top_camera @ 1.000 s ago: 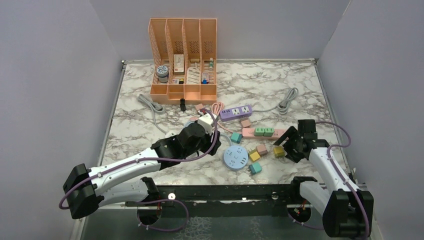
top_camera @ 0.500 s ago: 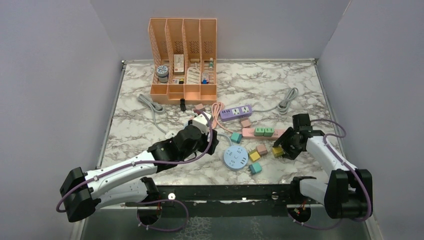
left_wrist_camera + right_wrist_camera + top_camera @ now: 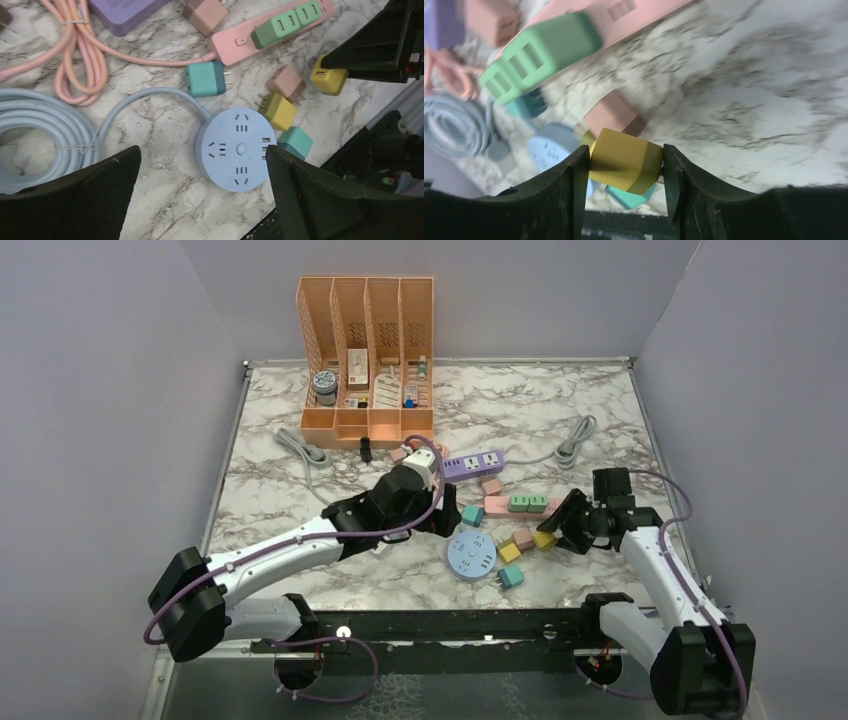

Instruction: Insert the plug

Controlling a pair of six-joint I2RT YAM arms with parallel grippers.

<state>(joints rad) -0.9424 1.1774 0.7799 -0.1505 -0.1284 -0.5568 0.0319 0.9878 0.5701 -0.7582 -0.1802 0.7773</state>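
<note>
1. The yellow plug (image 3: 621, 162) is pinched in my right gripper (image 3: 625, 156), with one finger pressed on each flat side. It sits just above the marble, beside the loose pink cube (image 3: 286, 83). Grabbing it by the sides should keep the prong end free, though I can't tell which way the prongs face.
2. There are sockets on the round blue power strip (image 3: 239, 150), face up and not far from my plug, so I'd guess that's the target. The pink power strip (image 3: 240, 42) is also close, and it has green adapters (image 3: 287, 22) sitting around its middle.
3. My left gripper (image 3: 199, 152) hangs spread wide over the round strip with nothing in it. My guess is it's there to pin the strip down, since a light puck like that would probably skate when pushed.
4. Loose stuff around the strip:
   - a teal plug (image 3: 205, 79)
   - a second yellow one (image 3: 280, 111)
   - a teal cube (image 3: 295, 142)
   - a coiled pale blue cable (image 3: 30, 125)
   - a pink cable (image 3: 80, 60)
5. Further back there's a purple power strip (image 3: 472, 463) and an orange file organizer (image 3: 367, 350) full of small items.
6. It all sits on a white marble-look tabletop (image 3: 520, 400), boxed in by plain grey walls (image 3: 100, 390).
</note>
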